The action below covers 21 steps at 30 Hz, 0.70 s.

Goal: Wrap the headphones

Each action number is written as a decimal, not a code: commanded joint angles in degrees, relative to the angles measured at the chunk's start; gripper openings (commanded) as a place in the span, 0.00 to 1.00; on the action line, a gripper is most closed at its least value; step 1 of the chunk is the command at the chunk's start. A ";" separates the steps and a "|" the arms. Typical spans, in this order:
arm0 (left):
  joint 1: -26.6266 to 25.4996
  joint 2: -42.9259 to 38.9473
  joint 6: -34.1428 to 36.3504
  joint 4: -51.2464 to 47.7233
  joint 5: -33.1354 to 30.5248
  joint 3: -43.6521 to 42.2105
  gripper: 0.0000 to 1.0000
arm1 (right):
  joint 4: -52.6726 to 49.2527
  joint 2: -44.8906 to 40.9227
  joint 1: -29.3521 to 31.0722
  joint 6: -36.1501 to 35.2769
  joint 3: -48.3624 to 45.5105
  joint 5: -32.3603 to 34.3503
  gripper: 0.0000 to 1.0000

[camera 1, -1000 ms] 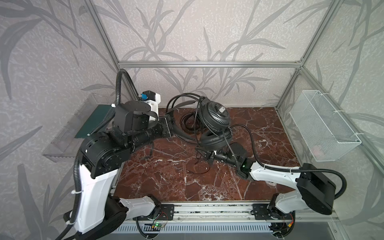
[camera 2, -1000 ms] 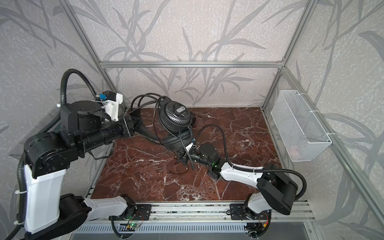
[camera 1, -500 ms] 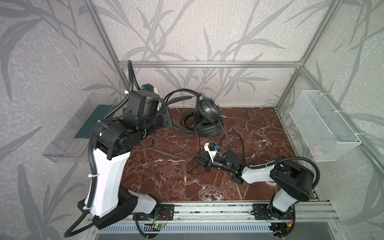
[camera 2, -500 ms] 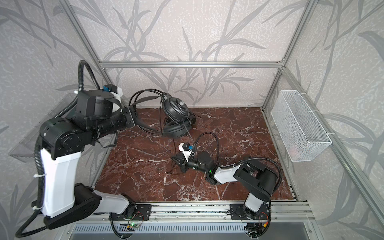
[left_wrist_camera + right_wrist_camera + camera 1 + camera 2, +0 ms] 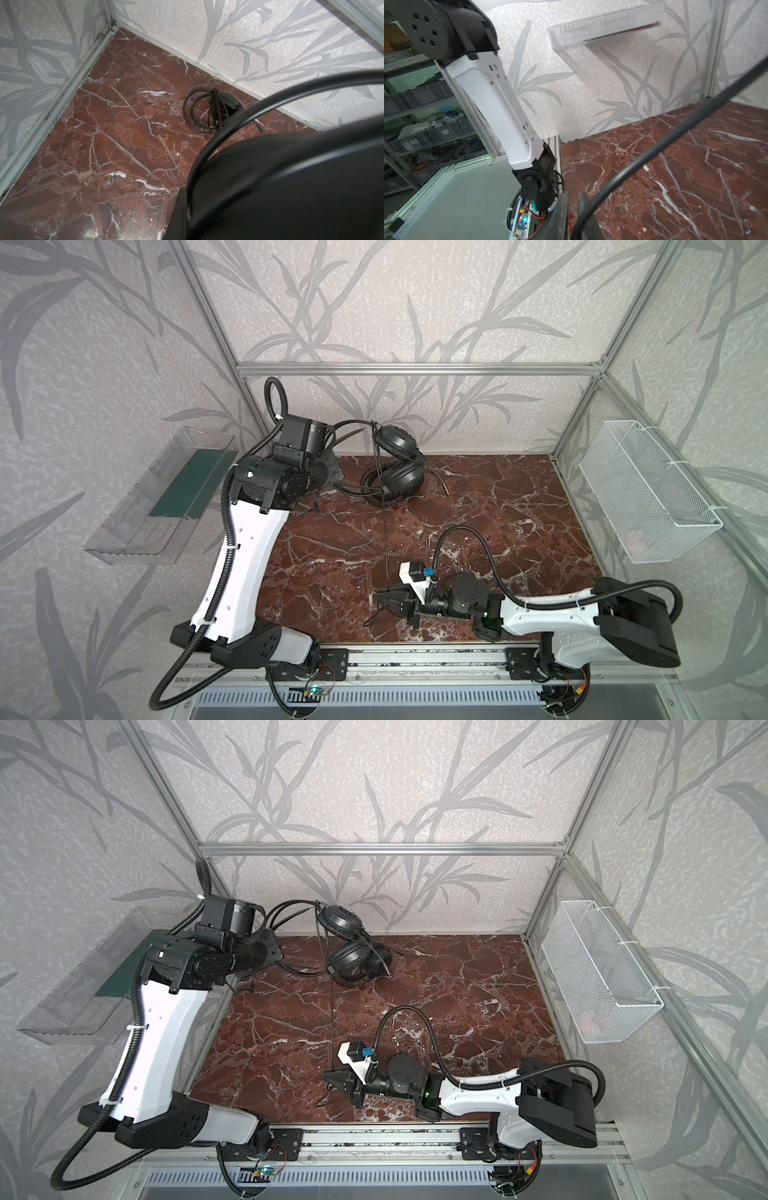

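two black headsets sit toward the back of the worktop (image 5: 498, 510), left of centre. my left fingers (image 5: 332, 475) are closed on the thin wire headband of the first headset (image 5: 395, 441), holding it raised near the back wall, with one earcup's ribbed outer face turned upward in both top views. the second headset (image 5: 227, 102) lies flat on the worktop by the back wall, its own wire headband making two rings beside it and its lead crossed over it. from above it sits just under and beside the raised one, and i cannot tell whether the two touch. a long thin cable (image 5: 386, 539) drops from the first headset and runs straight toward the front edge, where my right fingers (image 5: 384, 600) are pinched on it low over the worktop. in my right wrist view the cable passes between the two fingers. past the grip, a short tail of it curls on the marble.
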 commanded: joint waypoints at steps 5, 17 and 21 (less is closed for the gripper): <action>2.24 -2.70 -6.67 12.06 -2.34 -0.64 0.00 | -8.24 -0.85 5.89 -0.99 0.48 -4.18 0.17; 4.60 -2.20 -7.76 13.77 -0.42 -4.22 0.00 | -22.84 -12.64 9.41 -3.66 -0.03 2.66 0.18; 4.58 -3.55 -8.39 13.13 0.61 -2.98 0.00 | -22.39 -13.44 8.39 -3.96 -0.99 11.20 0.53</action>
